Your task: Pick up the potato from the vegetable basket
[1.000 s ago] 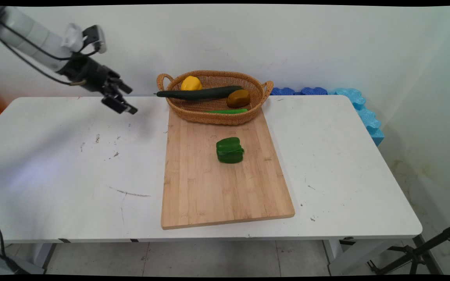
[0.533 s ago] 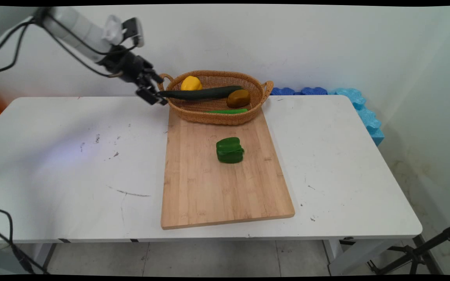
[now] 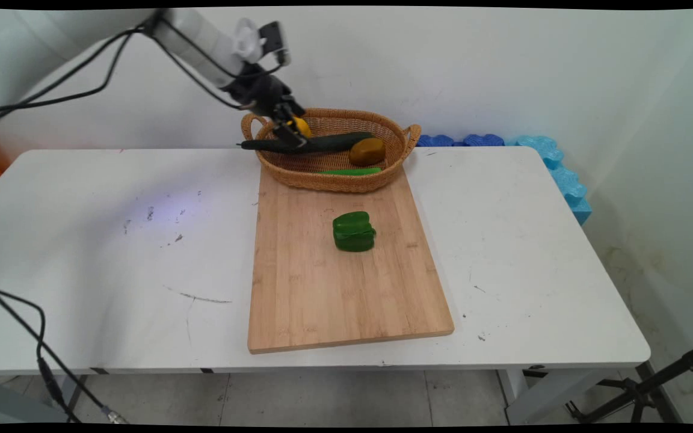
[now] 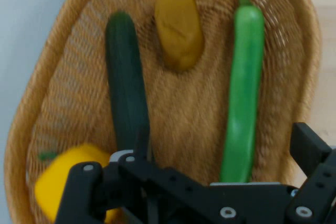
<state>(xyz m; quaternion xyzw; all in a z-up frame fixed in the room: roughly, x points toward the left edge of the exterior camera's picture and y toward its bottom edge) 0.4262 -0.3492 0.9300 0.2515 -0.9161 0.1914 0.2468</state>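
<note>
End effector (image 3: 293,133) of mine hangs released over the basket's (image 3: 346,180) left end, directly above the cucumber (image 3: 334,142); yellow pepper (image 3: 302,125) beside it, potato (image 3: 367,151) and green chili (image 3: 349,172) farther right, green pepper (image 3: 354,231) on the board (image 3: 322,288)

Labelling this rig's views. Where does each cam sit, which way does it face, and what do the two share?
Main view: fixed above the table's near side, looking down across it to the wall; shows the arm from upper left, gripper over the basket.
Hand view: on the hand, looking along the gripper into the basket; black linkage at bottom.
Shared: basket, cucumber, yellow pepper, brown piece, light-green vegetable.
</note>
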